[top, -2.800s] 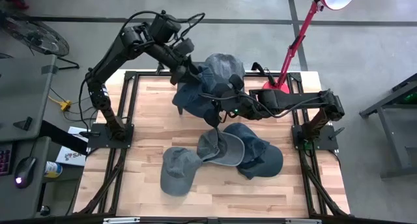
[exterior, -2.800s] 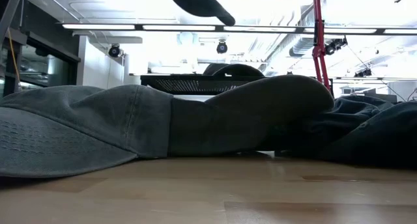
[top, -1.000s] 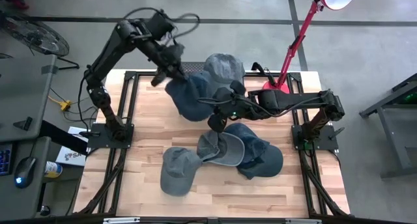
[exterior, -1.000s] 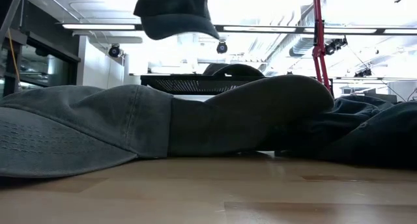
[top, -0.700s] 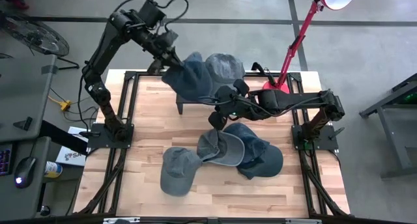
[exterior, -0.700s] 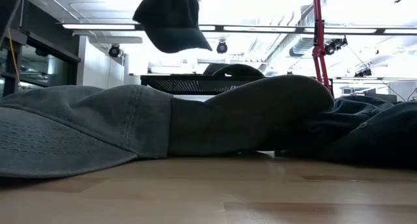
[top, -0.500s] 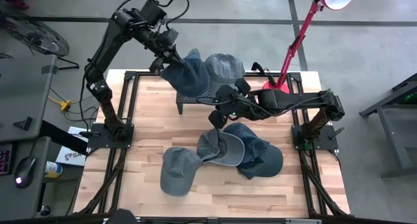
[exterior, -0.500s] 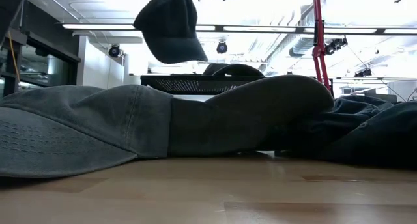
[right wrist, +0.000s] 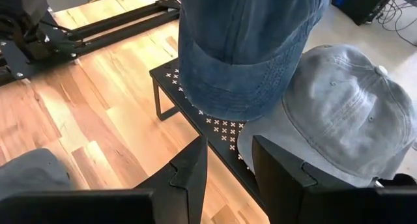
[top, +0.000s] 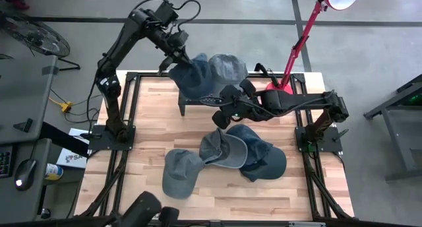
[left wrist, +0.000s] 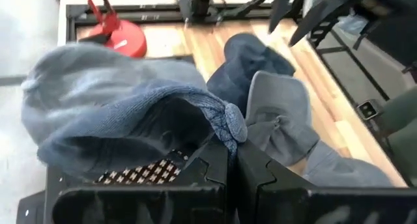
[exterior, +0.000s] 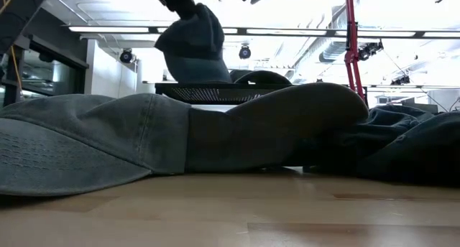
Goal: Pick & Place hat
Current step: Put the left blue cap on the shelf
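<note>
Currently you hold one blue denim hat (top: 191, 75) in the left gripper (top: 173, 61), fingers pinched together on its fabric near the top button, so it hangs above the black perforated rack (right wrist: 218, 129) at the table's far edge, probably ready to be set down there. One grey hat (top: 229, 66) already rests on that rack, just beside the blue one. Your right gripper (top: 223, 117) waits near the rack's front with its fingers apart, holding nothing. Three more hats (top: 224, 154) lie overlapping on the wooden table (top: 145, 141).
</note>
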`<state>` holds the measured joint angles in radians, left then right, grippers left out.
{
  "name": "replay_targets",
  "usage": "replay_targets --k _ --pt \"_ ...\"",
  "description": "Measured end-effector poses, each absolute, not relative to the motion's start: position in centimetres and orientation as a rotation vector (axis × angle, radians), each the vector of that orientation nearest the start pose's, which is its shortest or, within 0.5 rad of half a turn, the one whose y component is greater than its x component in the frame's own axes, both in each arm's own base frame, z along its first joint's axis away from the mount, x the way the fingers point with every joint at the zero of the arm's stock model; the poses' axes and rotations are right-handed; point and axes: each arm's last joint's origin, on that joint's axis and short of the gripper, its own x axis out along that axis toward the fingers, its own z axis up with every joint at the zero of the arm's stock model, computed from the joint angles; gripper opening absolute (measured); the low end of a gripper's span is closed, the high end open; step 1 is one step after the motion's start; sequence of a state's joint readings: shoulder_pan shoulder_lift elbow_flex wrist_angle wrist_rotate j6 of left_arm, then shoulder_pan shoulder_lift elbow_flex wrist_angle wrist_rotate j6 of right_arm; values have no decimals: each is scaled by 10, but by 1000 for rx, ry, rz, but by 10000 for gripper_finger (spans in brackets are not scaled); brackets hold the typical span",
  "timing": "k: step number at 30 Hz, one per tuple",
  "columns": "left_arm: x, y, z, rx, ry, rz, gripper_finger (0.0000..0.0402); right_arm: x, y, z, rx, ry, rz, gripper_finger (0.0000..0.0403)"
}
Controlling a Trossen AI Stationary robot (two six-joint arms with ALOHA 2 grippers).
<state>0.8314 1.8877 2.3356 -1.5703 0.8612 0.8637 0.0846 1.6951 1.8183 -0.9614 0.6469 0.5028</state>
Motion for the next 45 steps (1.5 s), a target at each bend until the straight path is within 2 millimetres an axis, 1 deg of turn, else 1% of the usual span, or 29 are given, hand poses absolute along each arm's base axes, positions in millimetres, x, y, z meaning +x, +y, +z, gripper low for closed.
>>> replay_targets --k 4,11,18,22,27,31,34,36,38,42,45 --pt "250 243 423 -27 694 -314 0 349 10 388 173 628 -723 114" --pt "261 259 404 -3 819 -230 0 350 5 388 181 626 -736 114" --pt "270 270 401 40 792 -173 0 349 -5 387 214 621 -773 114" --pt "271 271 403 44 772 -155 0 347 -14 386 214 648 -788 114" --pt "269 267 402 -6 769 -200 0 346 -29 385 194 667 -817 114" --pt "269 262 400 -26 776 -246 0 344 -46 385 159 686 -848 114" --pt "270 264 397 -25 799 -235 0 342 -62 385 132 711 -865 114" --pt "270 264 397 -31 804 -237 0 340 -74 385 142 733 -835 114" --pt "269 263 397 -38 807 -237 0 340 -87 385 173 739 -765 114" --pt "269 263 396 -91 828 -206 0 344 -108 386 214 730 -530 114" --pt "268 264 396 -104 845 -187 0 348 -117 384 166 727 -377 114"
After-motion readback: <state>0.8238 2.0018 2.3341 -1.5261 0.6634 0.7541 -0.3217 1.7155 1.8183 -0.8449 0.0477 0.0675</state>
